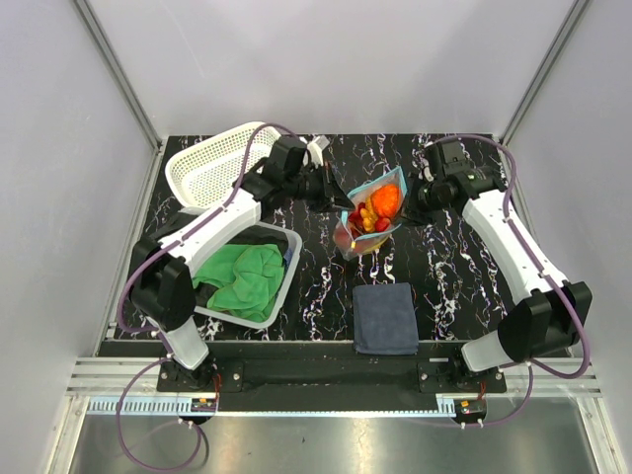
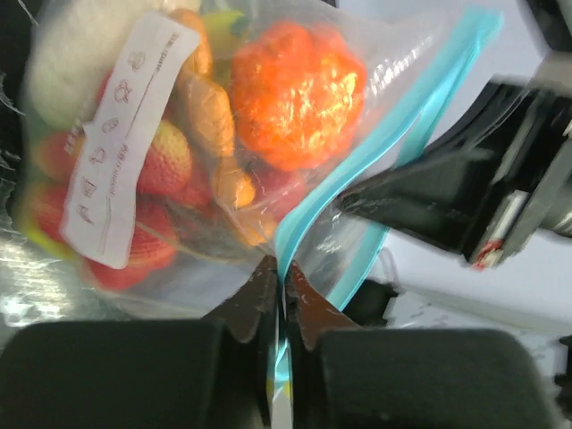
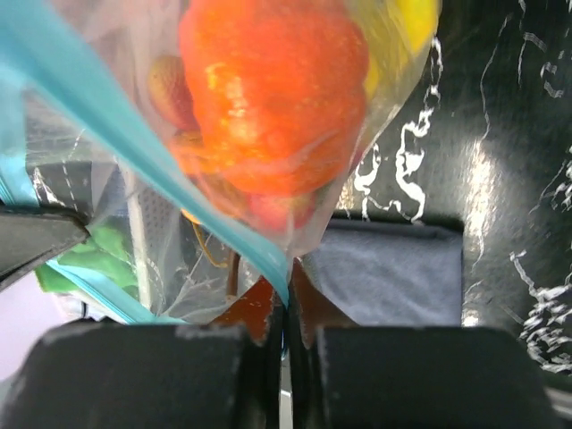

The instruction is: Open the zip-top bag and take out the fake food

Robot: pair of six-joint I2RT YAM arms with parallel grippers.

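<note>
The clear zip-top bag (image 1: pixel 371 212) with a teal zip strip hangs in the air above the table's middle, held between both grippers, mouth pulled apart. Inside is the fake food (image 1: pixel 379 205): a round orange fruit (image 2: pixel 295 94), red berries (image 2: pixel 165 161), orange bits and a yellow piece. My left gripper (image 2: pixel 284 273) is shut on one teal lip of the bag (image 2: pixel 375 152). My right gripper (image 3: pixel 288 284) is shut on the other teal lip (image 3: pixel 134 152), with the orange fruit (image 3: pixel 277 89) just above its jaws. In the top view the left gripper (image 1: pixel 334 194) and right gripper (image 1: pixel 410 200) flank the bag.
A dark blue folded cloth (image 1: pixel 385 317) lies at the front middle, below the bag. A clear bin (image 1: pixel 281 286) with a green cloth (image 1: pixel 242 276) stands at the left. A white basket (image 1: pixel 212 168) stands at the back left. The table (image 1: pixel 454 267) is black marble.
</note>
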